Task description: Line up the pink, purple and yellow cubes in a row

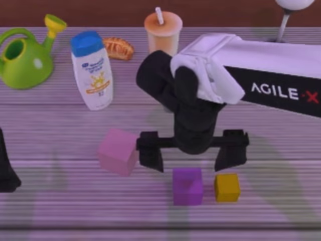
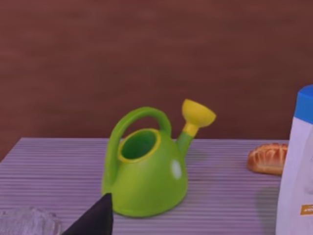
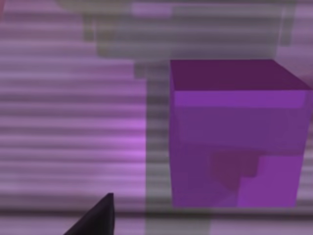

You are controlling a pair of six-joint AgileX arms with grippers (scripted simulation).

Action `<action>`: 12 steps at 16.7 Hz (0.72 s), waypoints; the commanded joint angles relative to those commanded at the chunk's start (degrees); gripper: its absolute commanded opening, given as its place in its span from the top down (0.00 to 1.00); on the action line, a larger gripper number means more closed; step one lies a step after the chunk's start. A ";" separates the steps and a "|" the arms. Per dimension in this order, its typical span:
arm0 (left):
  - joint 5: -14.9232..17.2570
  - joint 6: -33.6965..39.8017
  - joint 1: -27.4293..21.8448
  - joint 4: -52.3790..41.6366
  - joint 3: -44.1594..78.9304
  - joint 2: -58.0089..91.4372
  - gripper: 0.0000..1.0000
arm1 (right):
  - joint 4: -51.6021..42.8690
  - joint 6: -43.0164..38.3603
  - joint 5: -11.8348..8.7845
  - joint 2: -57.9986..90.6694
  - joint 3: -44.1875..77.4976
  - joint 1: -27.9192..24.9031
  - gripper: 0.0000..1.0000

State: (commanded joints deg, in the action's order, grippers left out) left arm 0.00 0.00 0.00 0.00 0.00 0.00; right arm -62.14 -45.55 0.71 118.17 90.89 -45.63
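Note:
The purple cube and the smaller yellow cube sit side by side near the table's front edge, a narrow gap between them. Left of them and a little farther back is the larger pink cube, turned slightly. My right gripper hovers just behind the purple cube, open wide, nothing between its fingers; its left finger is close to the pink cube. In the right wrist view the purple cube is in the right half of the frame beside one dark fingertip. My left arm is parked at the left edge.
Along the back stand a green watering can, a white bottle with a blue cap, a bread roll and a cup with a straw. The left wrist view shows the watering can and one fingertip.

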 joint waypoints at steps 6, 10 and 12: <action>0.19 0.67 -2.54 -4.94 7.48 7.87 0.00 | 4.03 4.16 2.72 -8.89 -6.70 3.78 0.00; 0.13 1.74 -6.58 -13.69 20.60 23.97 0.00 | 11.74 11.63 6.21 -26.59 -18.86 10.10 0.00; 0.07 2.33 -9.06 -19.21 28.57 35.23 0.00 | 16.72 16.19 7.69 -38.33 -27.01 14.19 0.00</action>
State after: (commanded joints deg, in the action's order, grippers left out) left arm 0.07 2.33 -9.06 -19.21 28.57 35.23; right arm -45.43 -29.36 8.39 79.85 63.88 -31.44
